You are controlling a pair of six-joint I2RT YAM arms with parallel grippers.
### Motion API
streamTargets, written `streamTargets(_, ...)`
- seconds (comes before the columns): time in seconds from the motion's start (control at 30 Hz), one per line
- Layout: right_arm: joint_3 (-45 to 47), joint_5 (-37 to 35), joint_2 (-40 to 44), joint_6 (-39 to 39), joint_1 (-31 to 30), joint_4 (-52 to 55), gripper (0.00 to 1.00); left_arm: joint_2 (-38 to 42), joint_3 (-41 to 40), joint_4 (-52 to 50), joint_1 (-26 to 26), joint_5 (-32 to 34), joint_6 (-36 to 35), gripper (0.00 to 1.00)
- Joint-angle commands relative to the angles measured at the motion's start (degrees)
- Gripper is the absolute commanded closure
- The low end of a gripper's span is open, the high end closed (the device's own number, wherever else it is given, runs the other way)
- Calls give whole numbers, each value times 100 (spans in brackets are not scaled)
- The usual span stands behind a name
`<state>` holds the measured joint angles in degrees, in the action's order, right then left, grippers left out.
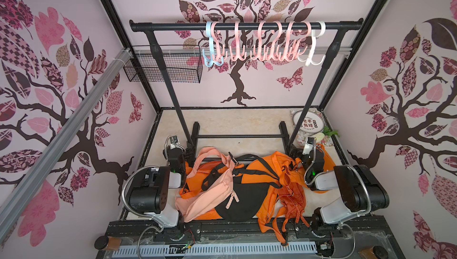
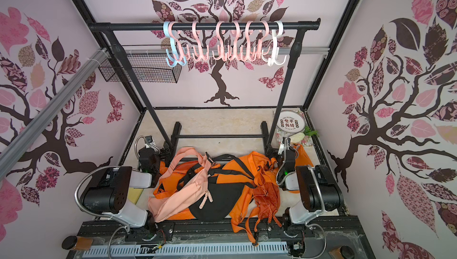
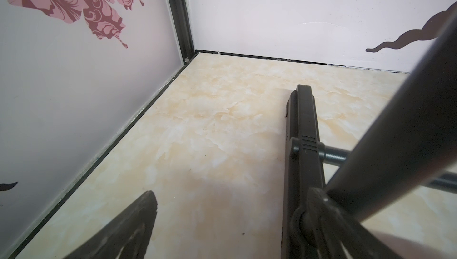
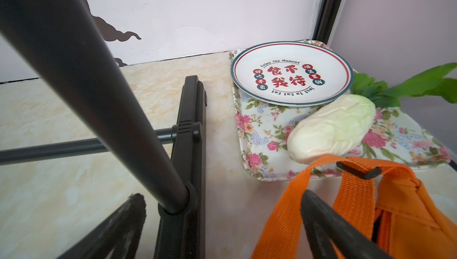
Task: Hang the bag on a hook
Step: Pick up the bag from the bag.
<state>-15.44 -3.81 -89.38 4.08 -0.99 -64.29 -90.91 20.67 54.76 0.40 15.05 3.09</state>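
Pink walls with tree decals, a marbled bench [image 1: 247, 124] below. The bags [image 1: 247, 183] lie heaped at the front of the bench, long axis running side to side between the two arms. The peach bag [image 1: 205, 196] slants, its handle toward the rack [image 1: 173, 26], where the hooks [image 1: 272, 57] hang from the rail. Left hand [image 3: 230, 220] gapes wide beside the rack's foot, holding nothing. Right hand [image 4: 222, 197] is spread too, an orange strap [image 4: 279, 215] just beside one finger, ungripped.
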Motion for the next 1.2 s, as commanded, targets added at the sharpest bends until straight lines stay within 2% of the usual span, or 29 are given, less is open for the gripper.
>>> streamTargets(0.0, -120, -1, 66, -63, 2, -27, 0, 2, -10, 130, -14, -195, 38, 2)
streamTargets(0.2, -133, -27, 121, -88, -8, -175, 0, 76, -90, 213, -14, -182, 32, 2)
streamTargets(0.3, -462, -641, 1170, 139, -71, 1410, 0, 690, -98, -281, -156, 277, -15, 2)
streamTargets(0.4, -713, -1317, 2250, 969, -74, 2620, 0, 1428, 59, -1058, -497, 902, -178, 2)
streamTargets(0.47, -1040, -1485, 2823, 1630, -70, 3516, 0, 1954, 311, -1812, -633, 1359, 189, 2)
streamTargets(0.5, -1208, -1486, 3034, 2014, -68, 3909, 0, 2209, 464, -2208, -636, 1411, 431, 2)
streamTargets(0.57, -1708, -1669, 3465, 3405, -65, 5218, 0, 2709, 871, -3137, -633, 1376, 1001, 2)
streamTargets(0.6, -1861, -1504, 3617, 3686, -54, 5615, 0, 2934, 1054, -3602, -638, 1318, 1267, 2)
streamTargets(0.67, -2134, -788, 3866, 3573, -42, 5902, 0, 3504, 1501, -4893, -640, 1132, 1996, 2)
streamTargets(0.73, -2363, -203, 3960, 3619, -52, 6140, 0, 4043, 1579, -5306, -647, 849, 2907, 2)
streamTargets(0.77, -2491, 130, 3954, 3655, -52, 6280, 0, 4285, 1683, -5626, -656, 462, 3259, 2)
streamTargets(0.8, -2684, 355, 3932, 3639, -50, 6583, 0, 4419, 1850, -5953, -695, 34, 3218, 2)
streamTargets(0.83, -2983, 406, 3852, 3671, -108, 7155, 0, 4527, 2021, -6165, -785, -386, 2874, 2)
streamTargets(0.93, -3564, 797, 3641, 3366, -574, 8167, 0, 4886, 2264, -6648, -965, -810, 2753, 2)
streamTargets(1.03, -3973, 981, 3337, 3007, -1331, 9043, 0, 5305, 2374, -7058, -1555, -350, 1993, 2)
streamTargets(1.17, -3959, 512, 3218, 2961, -2116, 9924, 3, 5793, 2488, -8107, -2130, 165, 1504, 2)
